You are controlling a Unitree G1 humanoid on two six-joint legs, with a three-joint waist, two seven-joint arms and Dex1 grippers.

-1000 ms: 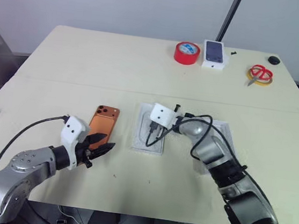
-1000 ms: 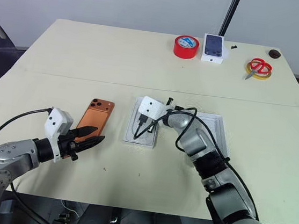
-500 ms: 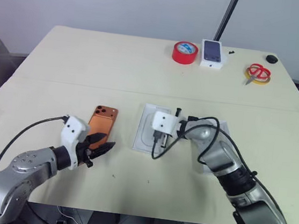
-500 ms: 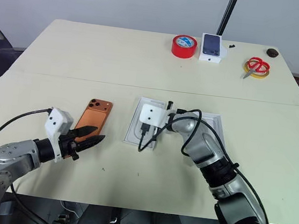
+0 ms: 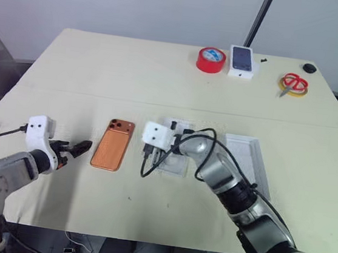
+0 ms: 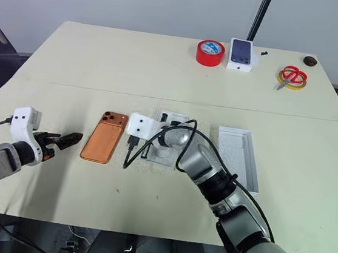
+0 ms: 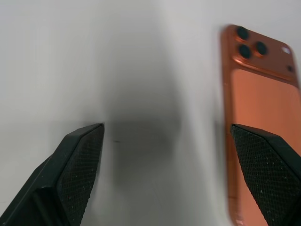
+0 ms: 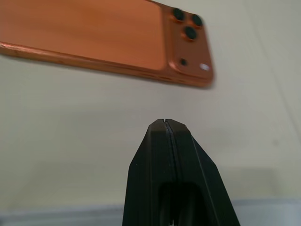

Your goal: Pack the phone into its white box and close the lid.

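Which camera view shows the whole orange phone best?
The left eye view: the phone lies there whole, face down on the table. The right eye view matches it. Each wrist view shows part of it, with the camera lenses.

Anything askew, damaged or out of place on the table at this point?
Nothing stands out. The phone lies flat, camera side up, undamaged, between the open left gripper and the shut right gripper. The white tray sits square on the table.
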